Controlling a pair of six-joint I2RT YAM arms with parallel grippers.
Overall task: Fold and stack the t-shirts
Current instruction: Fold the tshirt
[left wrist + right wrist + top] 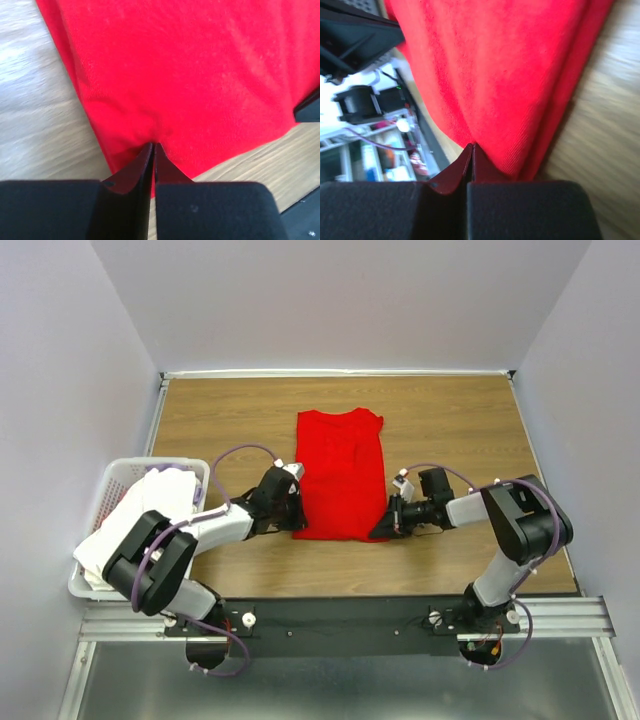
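Note:
A bright red t-shirt lies on the wooden table, folded lengthwise into a narrow strip with its collar at the far end. My left gripper is shut on its near left corner; the left wrist view shows the cloth pinched at the fingertips. My right gripper is shut on the near right corner; the right wrist view shows the red cloth puckered at the tips. White t-shirts are piled in the basket at the left.
A white plastic laundry basket stands at the table's left edge beside my left arm. The wooden table has bare wood at the right and at the back. Grey walls enclose three sides.

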